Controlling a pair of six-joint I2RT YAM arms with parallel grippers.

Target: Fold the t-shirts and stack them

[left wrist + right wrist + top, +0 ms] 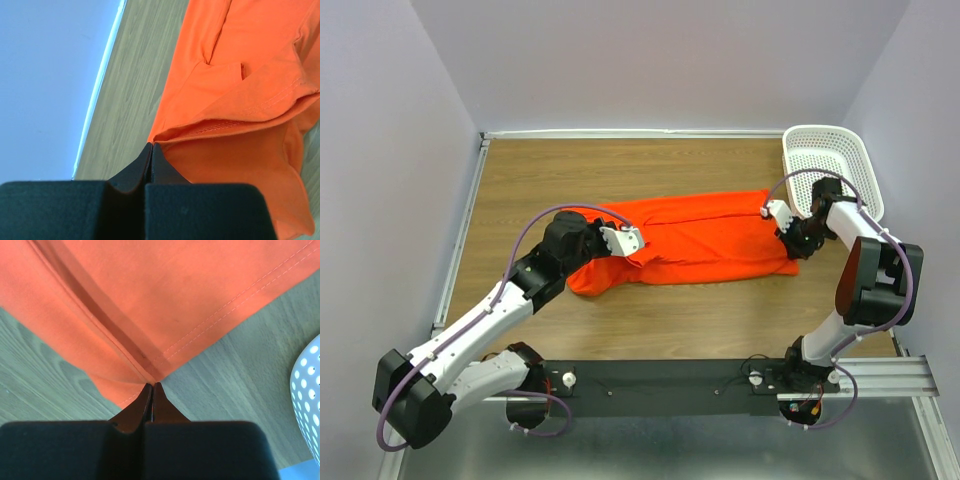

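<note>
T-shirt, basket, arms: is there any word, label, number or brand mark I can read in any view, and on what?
No text is readable in any view.
t-shirt: plain orange-red, no print, only stitching.
basket: white perforated plastic, no label visible.
left arm, right arm: no legible marking; anything there is too small to read.

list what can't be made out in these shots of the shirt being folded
- Top view: the t-shirt covers its own lower layers, so the number of folds is hidden. The tips of the left gripper and right gripper are too small to read.
- Left wrist view: most of the t-shirt runs off the top and right edges.
- Right wrist view: the basket is cut off by the right edge. How deep the cloth sits in the grip is hidden by the gripper itself.
</note>
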